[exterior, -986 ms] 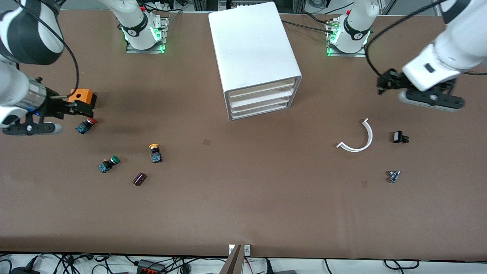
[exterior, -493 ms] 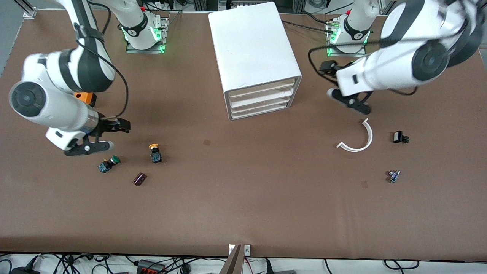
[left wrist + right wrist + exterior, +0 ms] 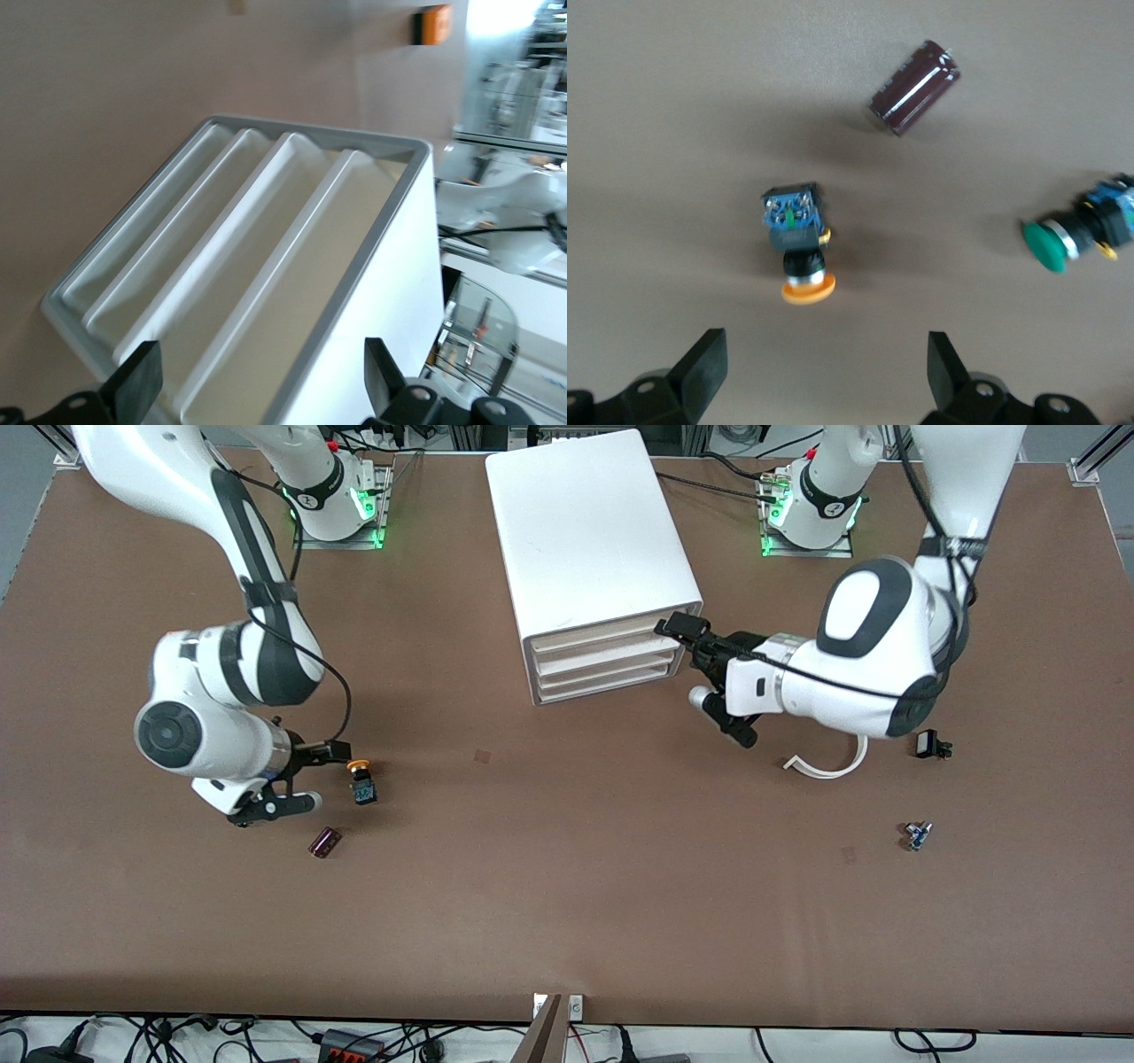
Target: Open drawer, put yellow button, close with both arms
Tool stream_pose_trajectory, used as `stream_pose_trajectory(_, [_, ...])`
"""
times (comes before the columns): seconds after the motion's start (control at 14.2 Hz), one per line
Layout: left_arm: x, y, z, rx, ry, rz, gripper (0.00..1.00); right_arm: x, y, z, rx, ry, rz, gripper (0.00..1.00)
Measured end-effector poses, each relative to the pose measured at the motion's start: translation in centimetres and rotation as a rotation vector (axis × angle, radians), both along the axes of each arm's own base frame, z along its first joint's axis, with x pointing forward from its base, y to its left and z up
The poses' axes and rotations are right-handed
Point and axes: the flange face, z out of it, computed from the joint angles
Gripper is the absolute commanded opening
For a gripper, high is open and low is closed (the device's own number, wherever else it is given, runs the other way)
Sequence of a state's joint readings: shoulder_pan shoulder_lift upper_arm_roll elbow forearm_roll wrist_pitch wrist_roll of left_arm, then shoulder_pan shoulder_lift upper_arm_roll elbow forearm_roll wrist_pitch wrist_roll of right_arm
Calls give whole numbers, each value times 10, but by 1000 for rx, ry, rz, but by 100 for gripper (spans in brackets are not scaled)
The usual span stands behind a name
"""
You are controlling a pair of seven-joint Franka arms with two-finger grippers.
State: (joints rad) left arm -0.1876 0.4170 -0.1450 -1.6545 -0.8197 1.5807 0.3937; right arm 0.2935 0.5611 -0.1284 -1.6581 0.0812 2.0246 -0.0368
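While I watched the front view, the left pincer (image 3: 713, 677) hung spread at the drawer (image 3: 604, 634) front's 3 o'clock corner, drawer closed. The right wrist view showed the right pincer (image 3: 824, 372) spread over the yellow button (image 3: 799, 248), lying on the table (image 3: 673, 133).

In the front view the right arm (image 3: 213, 717) covers the green button (image 3: 1052, 244), which shows only in the right wrist view, cut a little by the edge. The left arm (image 3: 868, 664) hides part of the white curved strip (image 3: 828, 766). The small part (image 3: 918, 834) near it is too tiny to name. The left wrist view is blurry and cuts off the cabinet (image 3: 292, 266).
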Motion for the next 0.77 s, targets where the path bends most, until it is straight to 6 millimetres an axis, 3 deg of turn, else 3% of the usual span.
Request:
stream_pose_trajectory(0.28, [7,6,-68,-210,44,19,94,5,24,-56,4,-15,32,100])
stream_pose_trajectory(0.42, [-2,6,-98,-307,65,36,82,4,29,-74,3,-18,40,100])
stream_pose_trajectory(0.56, [-15,5,-117,-359,87,43,80,3,35,-84,6,-19,48,100])
stream_pose_trajectory(0.77, [-27,3,-127,-372,117,35,71,2,36,-87,6,-19,50,96])
